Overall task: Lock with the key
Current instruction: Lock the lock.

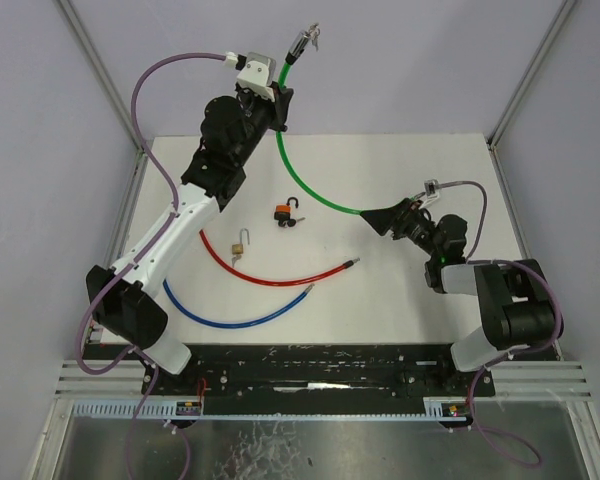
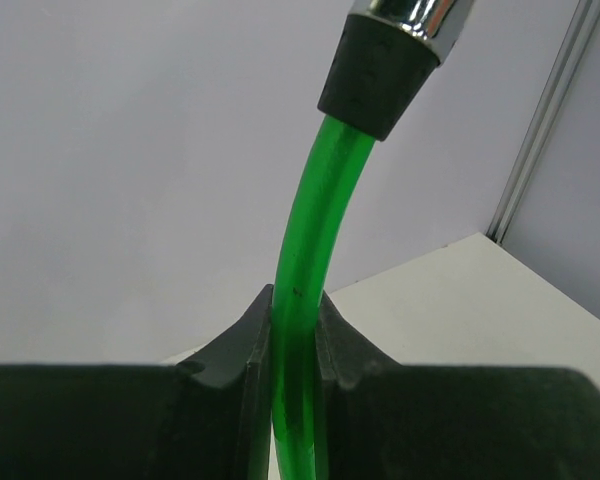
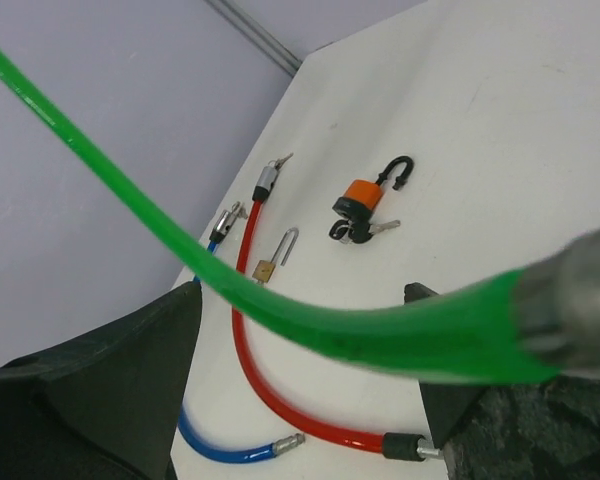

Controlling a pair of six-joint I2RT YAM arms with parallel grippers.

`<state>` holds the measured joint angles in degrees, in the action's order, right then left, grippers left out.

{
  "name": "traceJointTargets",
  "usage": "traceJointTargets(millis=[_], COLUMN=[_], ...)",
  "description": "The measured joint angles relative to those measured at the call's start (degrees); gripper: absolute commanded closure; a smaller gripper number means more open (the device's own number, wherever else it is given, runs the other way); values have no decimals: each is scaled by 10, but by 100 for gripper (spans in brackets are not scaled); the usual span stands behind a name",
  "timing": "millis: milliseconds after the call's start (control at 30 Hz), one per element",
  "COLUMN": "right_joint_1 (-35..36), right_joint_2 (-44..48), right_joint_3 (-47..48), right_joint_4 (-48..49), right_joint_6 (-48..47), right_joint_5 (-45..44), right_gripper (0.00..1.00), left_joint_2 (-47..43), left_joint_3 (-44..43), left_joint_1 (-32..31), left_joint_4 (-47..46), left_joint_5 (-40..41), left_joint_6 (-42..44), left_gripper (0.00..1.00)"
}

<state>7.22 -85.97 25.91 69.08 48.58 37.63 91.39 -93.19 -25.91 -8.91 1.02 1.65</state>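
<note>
Top external view: the left gripper, poised high beyond the far edge of the table, is clamping the green cable lock just below its chrome lock head. The cable is arching down to the right gripper, which is hovering over the table's right half. An orange padlock, a brass padlock, a red cable and a blue cable are lying between the arms. Left wrist view: both fingers are pinching the green cable tight. Right wrist view: the jaws are standing wide apart, the cable's free end passing between them without being gripped; keys are resting against the orange padlock.
</note>
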Motion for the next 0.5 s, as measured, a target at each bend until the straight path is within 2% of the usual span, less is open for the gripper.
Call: traceJointTargets(millis=[100, 233, 433, 500], right_joint_1=[-1, -1, -1, -1], right_joint_2=[-42, -47, -42, -42], right_joint_3=[0, 2, 15, 21], right_joint_4=[40, 83, 113, 123], right_joint_6=[12, 28, 58, 70], right_joint_5=[-19, -31, -42, -41], right_gripper=[14, 19, 43, 55], left_joint_2=[0, -1, -2, -2], left_joint_3=[0, 0, 0, 1], left_joint_1=[0, 0, 0, 0], left_joint_4=[1, 1, 2, 1], left_joint_5=[-6, -11, -20, -21], left_joint_6=[-6, -13, -27, -31], left_gripper=[100, 100, 100, 100])
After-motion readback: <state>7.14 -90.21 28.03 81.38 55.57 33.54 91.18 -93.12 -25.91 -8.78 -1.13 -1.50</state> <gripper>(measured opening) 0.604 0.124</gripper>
